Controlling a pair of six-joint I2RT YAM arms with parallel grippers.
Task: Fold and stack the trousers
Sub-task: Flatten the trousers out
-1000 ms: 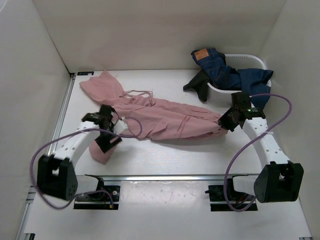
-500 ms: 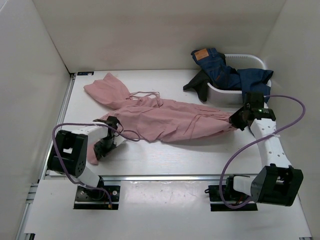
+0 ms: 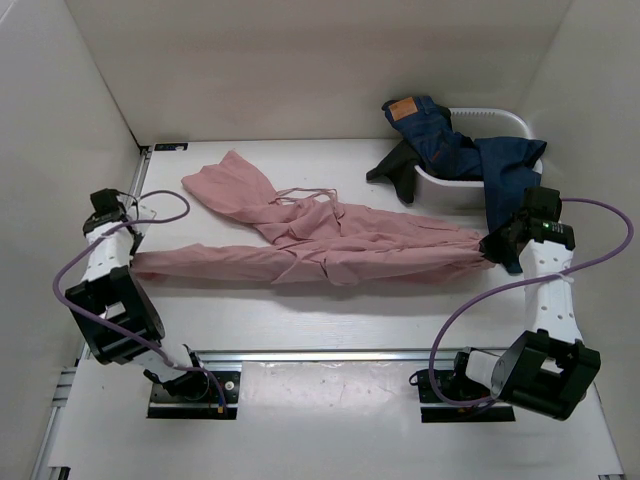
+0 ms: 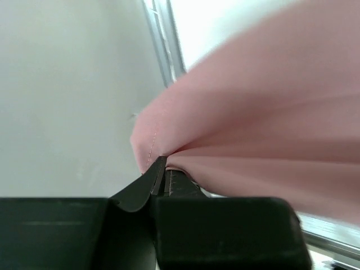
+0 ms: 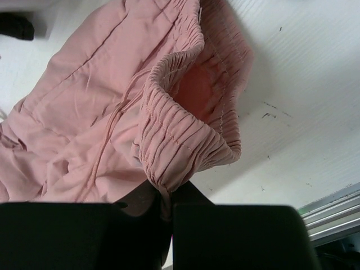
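Note:
The dusty-pink trousers [image 3: 330,245] hang stretched in a long band across the table between my two grippers. Their other leg [image 3: 225,182] lies spread toward the back left, with the thin drawstrings [image 3: 300,194] looped beside it. My left gripper [image 3: 130,255] is by the left wall, shut on the hem of one leg [image 4: 152,146]; the fingertips [image 4: 157,171] pinch the fabric edge. My right gripper [image 3: 494,245] is at the right, shut on the gathered waistband [image 5: 180,140], which bunches just above the jaws.
A white basket [image 3: 500,120] at the back right holds blue jeans [image 3: 450,150], and a dark garment [image 3: 395,170] hangs over its left side. White walls enclose the table on three sides. A metal rail [image 3: 125,215] runs along the left edge and another [image 3: 320,355] along the front.
My left gripper shut on the leg hem and pulled it left toward the wall. The right gripper drew the waist further right, so the bunched trousers are now stretched out.

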